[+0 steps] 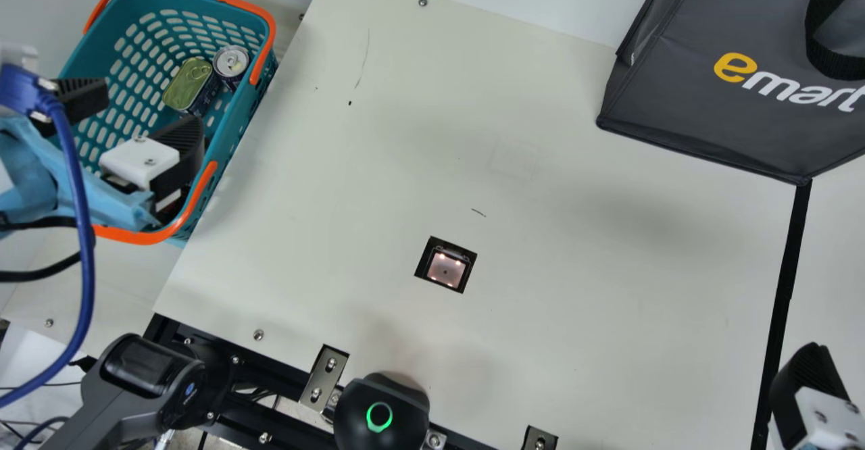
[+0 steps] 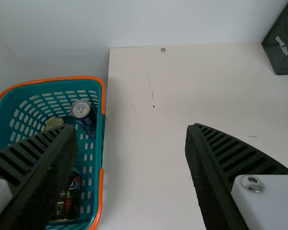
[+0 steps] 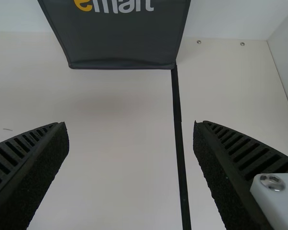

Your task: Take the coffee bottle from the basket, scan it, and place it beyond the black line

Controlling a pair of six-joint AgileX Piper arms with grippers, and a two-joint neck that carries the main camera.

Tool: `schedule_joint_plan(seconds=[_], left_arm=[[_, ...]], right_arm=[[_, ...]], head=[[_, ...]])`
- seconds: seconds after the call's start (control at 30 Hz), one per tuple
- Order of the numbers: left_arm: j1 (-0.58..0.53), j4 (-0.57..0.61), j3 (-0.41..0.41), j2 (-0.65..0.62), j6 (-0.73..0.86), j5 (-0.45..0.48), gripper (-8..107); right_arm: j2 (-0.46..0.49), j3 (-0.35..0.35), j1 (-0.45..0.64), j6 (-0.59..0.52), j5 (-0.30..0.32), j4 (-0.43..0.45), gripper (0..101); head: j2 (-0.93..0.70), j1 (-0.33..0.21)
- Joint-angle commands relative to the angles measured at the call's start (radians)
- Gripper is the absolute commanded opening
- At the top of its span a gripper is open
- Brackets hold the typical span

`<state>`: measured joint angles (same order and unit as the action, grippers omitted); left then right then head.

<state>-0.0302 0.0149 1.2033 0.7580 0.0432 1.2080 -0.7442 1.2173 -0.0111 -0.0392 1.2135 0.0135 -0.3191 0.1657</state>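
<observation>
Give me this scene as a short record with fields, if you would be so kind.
coffee bottle: in the basket
also in basket: can, flat tin
left tool: open, over the basket in the main view
right tool: open, by the black line
scanner window: lit, uncovered
bag: standing at the black line's far end

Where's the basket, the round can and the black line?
Basket [image 1: 136, 237]: main view, on its orange edge.
Round can [image 2: 80, 109]: left wrist view, on its lid.
Black line [image 3: 179, 143]: right wrist view, around its middle.
</observation>
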Motion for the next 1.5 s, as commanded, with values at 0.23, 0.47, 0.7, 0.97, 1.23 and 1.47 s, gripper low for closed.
schedule_joint_plan(seconds=[0.23, 0.47, 0.7, 0.97, 1.23, 1.47], left_arm=[[0.026, -0.023, -0.004, 0.015, -0.008, -0.016, 90], [0.085, -0.026, -0.004, 0.034, -0.008, -0.026, 90], [0.185, 0.002, -0.002, 0.057, 0.017, -0.039, 90], [0.348, 0.067, 0.005, 0.099, 0.098, -0.063, 90], [0.539, 0.151, 0.014, 0.15, 0.226, -0.089, 90], [0.708, 0.236, 0.022, 0.202, 0.35, -0.114, 90]], right_arm=[[0.0, 0.0, 0.0, 0.0, 0.0, 0.0, 91], [0.0, 0.0, 0.0, 0.0, 0.0, 0.0, 91], [0.0, 0.0, 0.0, 0.0, 0.0, 0.0, 91], [0.0, 0.0, 0.0, 0.0, 0.0, 0.0, 91], [0.0, 0.0, 0.0, 0.0, 0.0, 0.0, 91], [0.0, 0.0, 0.0, 0.0, 0.0, 0.0, 91]], head=[[-0.002, -0.027], [-0.002, -0.027], [-0.002, -0.027], [-0.002, -0.027], [-0.002, -0.027], [-0.002, -0.027]])
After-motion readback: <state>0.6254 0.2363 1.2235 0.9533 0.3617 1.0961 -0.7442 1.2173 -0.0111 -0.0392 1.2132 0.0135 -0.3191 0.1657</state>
